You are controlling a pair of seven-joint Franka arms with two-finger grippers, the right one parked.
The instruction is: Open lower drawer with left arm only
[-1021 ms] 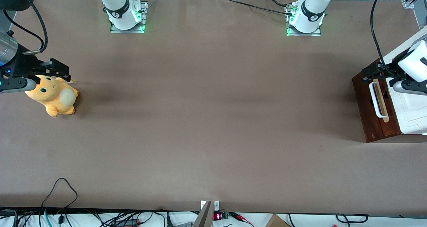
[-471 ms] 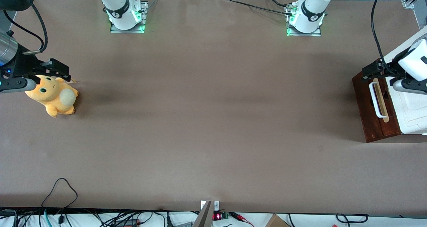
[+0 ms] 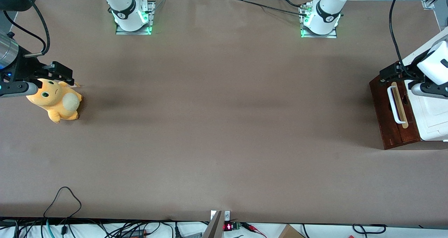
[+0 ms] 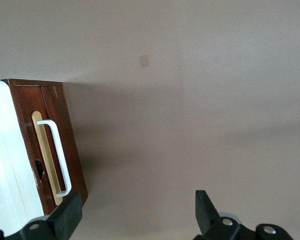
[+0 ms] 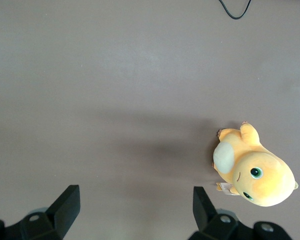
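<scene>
The bench [image 3: 217, 126] is broad, brown and mostly bare. At the working arm's end of it stands the cabinet [image 3: 432, 115], white on top, with the drawer [image 3: 383, 105] forming its dark reddish-brown front, which faces the middle of the bench. On that front a white handle [image 3: 394, 105] runs along a tan strip. The drawer front sits flush with the cabinet as far as the views show, so it looks unopened.

The left arm [image 3: 432, 68] reaches in above the cabinet top, and its hand [image 3: 389, 75] hangs over the end of the drawer front that lies farther from the front camera, near that end of the handle but apart from it. In the wrist view the hand [image 4: 135, 212] has its fingers [image 4: 67, 217] spread wide, with nothing between them; the handle [image 4: 57, 157] lies off to one side of the gap, not inside it.

This reads as the approach step, before any grasp. The next move probably calls for lowering and shifting the hand until the fingers straddle the bar near its middle, closing on it, then pulling straight out toward the middle of the bench.

A small orange plush [image 3: 56, 99] lies at the parked arm's end, well apart.
</scene>
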